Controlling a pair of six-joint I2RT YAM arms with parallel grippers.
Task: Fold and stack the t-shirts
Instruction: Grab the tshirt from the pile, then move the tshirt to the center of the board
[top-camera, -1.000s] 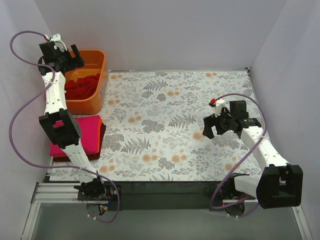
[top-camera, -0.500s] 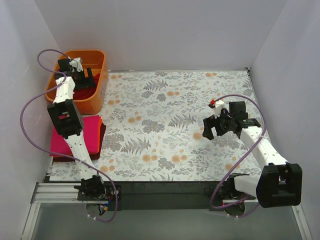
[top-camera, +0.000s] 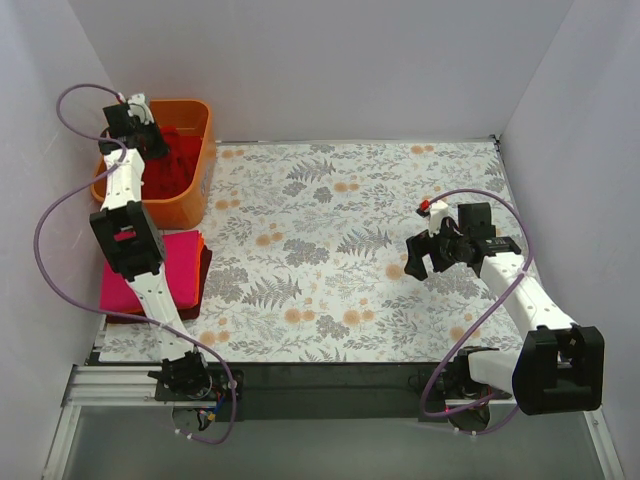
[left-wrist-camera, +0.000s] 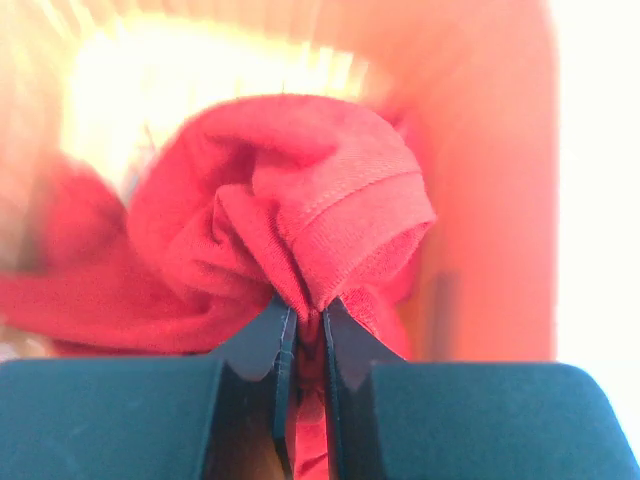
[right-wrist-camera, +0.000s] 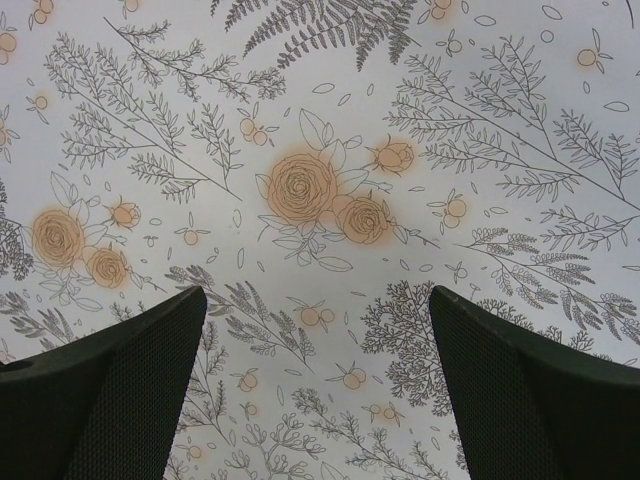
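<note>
A bright red t-shirt (top-camera: 172, 165) lies crumpled inside the orange basket (top-camera: 203, 150) at the far left. My left gripper (top-camera: 148, 143) reaches down into the basket and is shut on a bunched fold of that red t-shirt (left-wrist-camera: 300, 220), the cloth pinched between its jaws (left-wrist-camera: 307, 330). A stack of folded t-shirts (top-camera: 175, 270), magenta-pink on top with orange and dark red edges showing, sits on the near left of the table. My right gripper (top-camera: 432, 250) hovers open over the floral cloth (right-wrist-camera: 320, 190) at the right, with nothing between its fingers.
The grey-and-orange floral cloth (top-camera: 340, 250) covers the table. White walls close in on the left, back and right. The left arm's purple cable (top-camera: 45, 215) loops out beside the basket and the stack.
My left gripper has dropped from above the basket's rim into the basket and shut on the red t-shirt. The right arm has not moved.
</note>
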